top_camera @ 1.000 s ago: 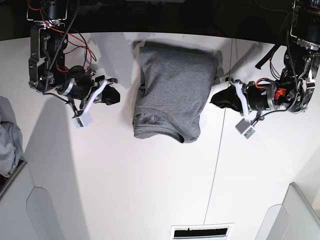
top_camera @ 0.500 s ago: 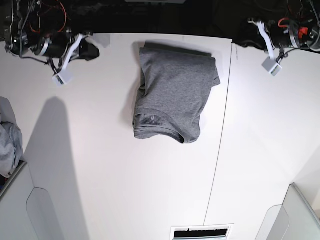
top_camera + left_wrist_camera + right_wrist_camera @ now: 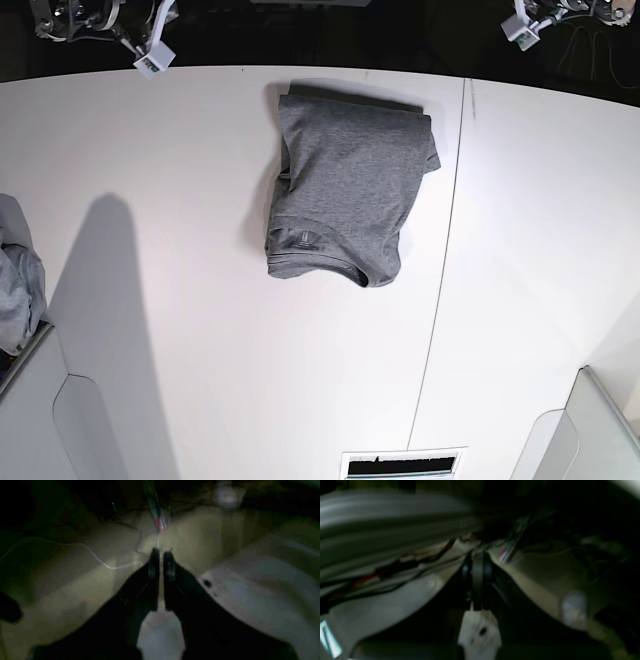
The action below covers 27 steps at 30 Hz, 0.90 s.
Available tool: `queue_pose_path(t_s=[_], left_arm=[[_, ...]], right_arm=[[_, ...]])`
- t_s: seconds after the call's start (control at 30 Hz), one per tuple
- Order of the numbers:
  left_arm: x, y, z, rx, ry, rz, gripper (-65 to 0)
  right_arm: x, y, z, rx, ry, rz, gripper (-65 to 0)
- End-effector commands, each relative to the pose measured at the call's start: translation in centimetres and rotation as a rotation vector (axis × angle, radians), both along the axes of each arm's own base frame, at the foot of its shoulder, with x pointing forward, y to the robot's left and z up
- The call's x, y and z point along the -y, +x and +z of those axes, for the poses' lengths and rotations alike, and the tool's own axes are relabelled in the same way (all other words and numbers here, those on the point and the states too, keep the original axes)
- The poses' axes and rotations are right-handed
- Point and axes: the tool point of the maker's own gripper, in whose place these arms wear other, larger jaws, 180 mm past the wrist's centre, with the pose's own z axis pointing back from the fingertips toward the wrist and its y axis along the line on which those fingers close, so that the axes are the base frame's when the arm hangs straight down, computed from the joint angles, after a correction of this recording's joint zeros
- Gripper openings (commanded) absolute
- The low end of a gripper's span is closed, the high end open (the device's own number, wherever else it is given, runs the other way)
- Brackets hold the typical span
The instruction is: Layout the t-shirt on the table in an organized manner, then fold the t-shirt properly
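Both arms pulled back off table; t-shirt lies folded, grey, neck label up; jaws closed, empty.

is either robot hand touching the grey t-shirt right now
No. In the base view the t-shirt lies folded alone on the table, with both arms pulled back past its far edge.

t-shirt on table, seemingly folded

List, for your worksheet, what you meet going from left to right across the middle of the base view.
Pale grey cloth bundle at the left edge → folded t-shirt on the white table → thin dark seam line → grey bin at the right edge.
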Motion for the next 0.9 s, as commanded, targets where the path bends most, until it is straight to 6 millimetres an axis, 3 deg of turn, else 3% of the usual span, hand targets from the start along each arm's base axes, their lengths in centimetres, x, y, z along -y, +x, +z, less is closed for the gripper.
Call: queue_pose_path(t_s=[0.0, 0.2, 0.43, 0.5, 0.6, 0.87], left_arm=[[0.0, -0.9, -0.4, -0.024, -0.003, -0.028, -61.0], [1.0, -5.6, -4.6, -0.145, 0.003, -0.189, -61.0], [1.1, -6.3, -9.6, -0.164, 0.113, -0.294, -61.1], [1.1, -6.5, -10.9, -0.190, 0.165, -0.314, -61.1], [2.7, -6.2, -12.3, -0.212, 0.161, -0.335, -61.1], [6.4, -1.8, -14.3, -0.153, 0.152, -0.301, -61.1]], right_arm=[[0.3, -1.1, -0.4, -0.028, -0.012, 0.024, -65.0], [0.5, -8.5, -3.4, -0.237, -0.049, 0.099, -65.0], [3.3, -14.2, -6.3, -0.359, -0.190, 0.222, -65.0], [4.1, -14.5, -6.8, -0.383, -0.216, 0.224, -65.0], [4.9, -14.0, -7.4, -0.400, -0.236, 0.212, -65.0], [5.7, -8.5, -8.7, -0.325, -0.266, 0.194, -65.0]])
